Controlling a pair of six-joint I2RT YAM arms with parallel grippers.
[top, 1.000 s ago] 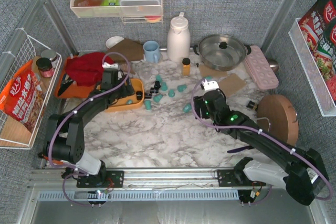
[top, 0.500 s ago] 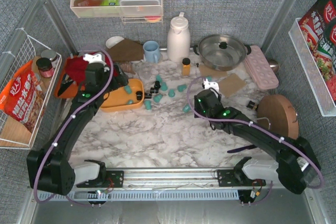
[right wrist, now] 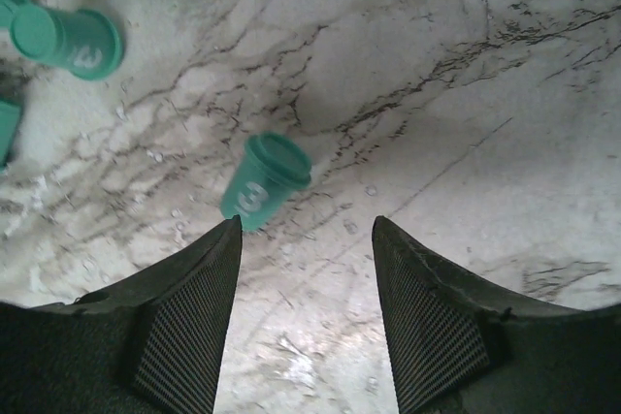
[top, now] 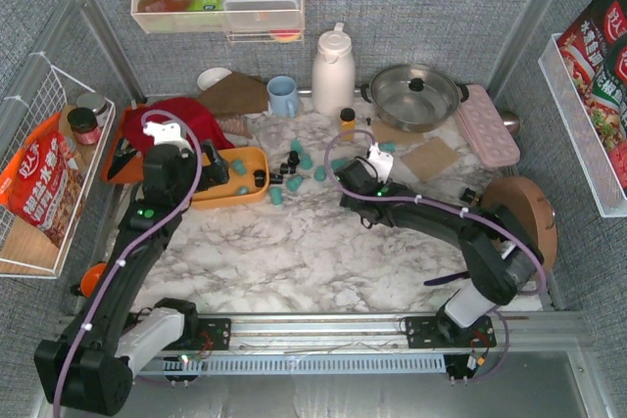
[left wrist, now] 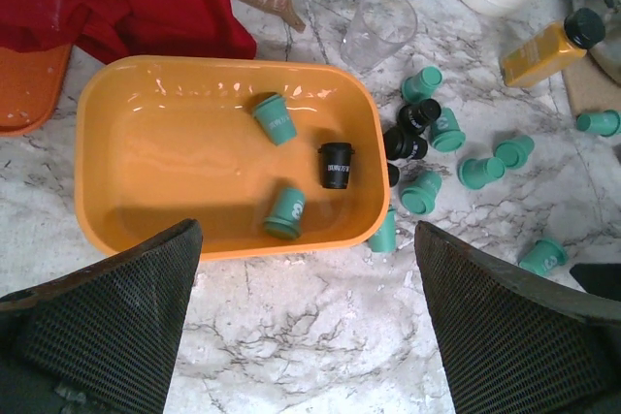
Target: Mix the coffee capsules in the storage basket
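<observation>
The orange storage basket (left wrist: 165,162) holds two teal coffee capsules (left wrist: 276,118) (left wrist: 286,210) and a black one (left wrist: 336,164). Several more capsules (left wrist: 432,143) lie scattered on the marble to its right, and one teal capsule (left wrist: 384,230) rests against its outer wall. My left gripper (left wrist: 306,235) hangs open and wide over the basket's near edge, holding nothing. In the top view the basket (top: 235,201) sits left of the loose capsules (top: 304,162). My right gripper (right wrist: 306,225) is open low over the marble. A teal capsule (right wrist: 262,181) lies just beyond its left fingertip.
An amber bottle (top: 347,124) and a clear glass (left wrist: 378,26) stand behind the capsules. A red cloth (top: 171,124) lies behind the basket. A blue mug (top: 282,95), white thermos (top: 333,70), pot (top: 416,95) and pink tray (top: 487,124) line the back.
My left gripper drew back from over the basket toward the left and opened wide. My right arm reached farther forward and left to the loose capsules, its jaws narrowing a little.
</observation>
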